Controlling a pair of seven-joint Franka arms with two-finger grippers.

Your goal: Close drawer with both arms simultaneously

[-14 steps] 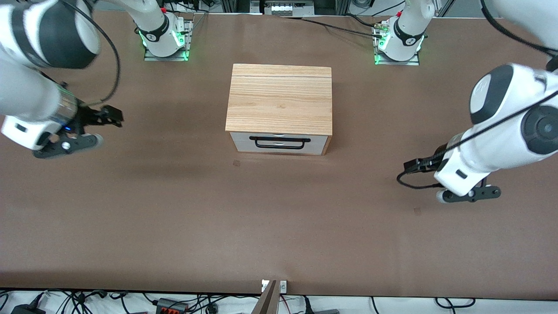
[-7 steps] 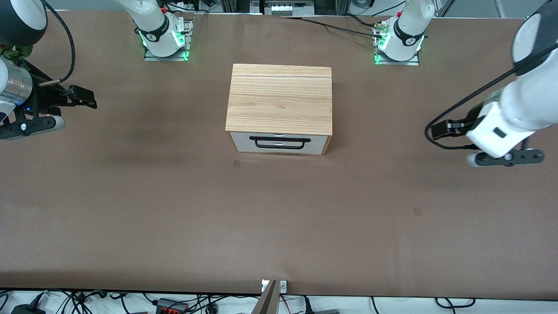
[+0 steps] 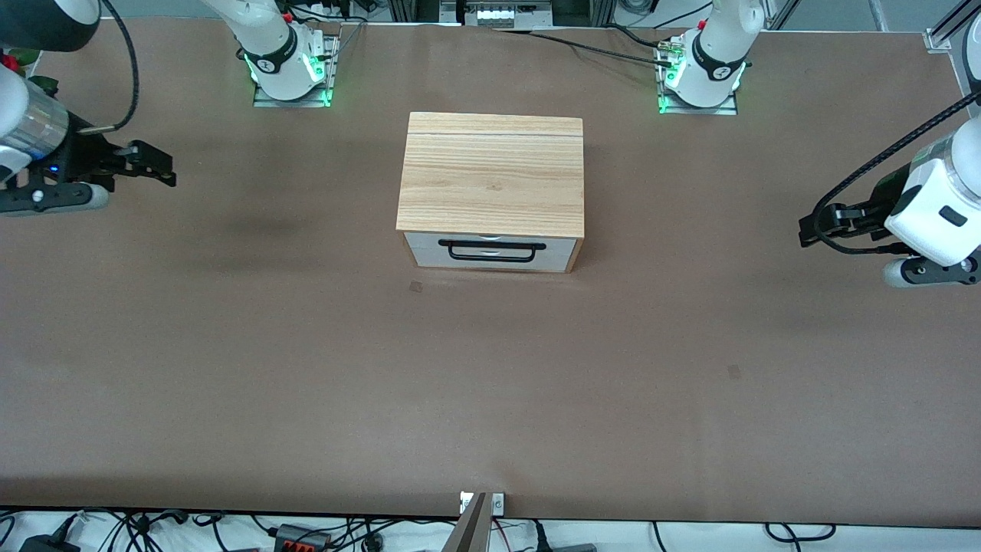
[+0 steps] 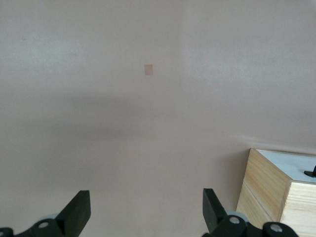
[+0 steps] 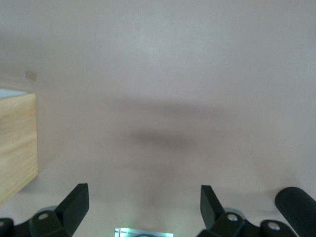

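Front view, near to far. Bare brown table (image 3: 490,399) fills the part nearest the camera. Next comes the cabinet (image 3: 491,175) at mid-table, approx. centred between the two arm bases, w/ the drawer (image 3: 490,251) in its camera-facing side. Drawer's white panel and black bar handle (image 3: 491,251) sit about flush w/ the cabinet's front edge; judged shut or very nearly so, though a slight gap can't be ruled out from above. Long axis of drawer and handle runs from one arm's end of the table to the other; closing direction is away from the camera, toward the bases.

Key relation: both grippers are well apart from the drawer, one at each end of the table, roughly level w/ the cabinet. Left gripper (image 3: 814,228) hangs over the table at the left arm's end; drawer lies toward table centre from it. Right gripper (image 3: 159,165) hangs over the table at the right arm's end, again w/ the drawer toward centre. Neither is clearly nearer; neither faces the panel.

Left wrist view: black fingers (image 4: 78,212) spread wide, nothing between; cabinet corner w/ white front just visible at frame edge. Right wrist view: fingers (image 5: 76,203) also wide, empty; wood side of cabinet at frame edge.

Judgement: any further push would need each gripper brought in front of the panel, then both pressed along the closing direction together.
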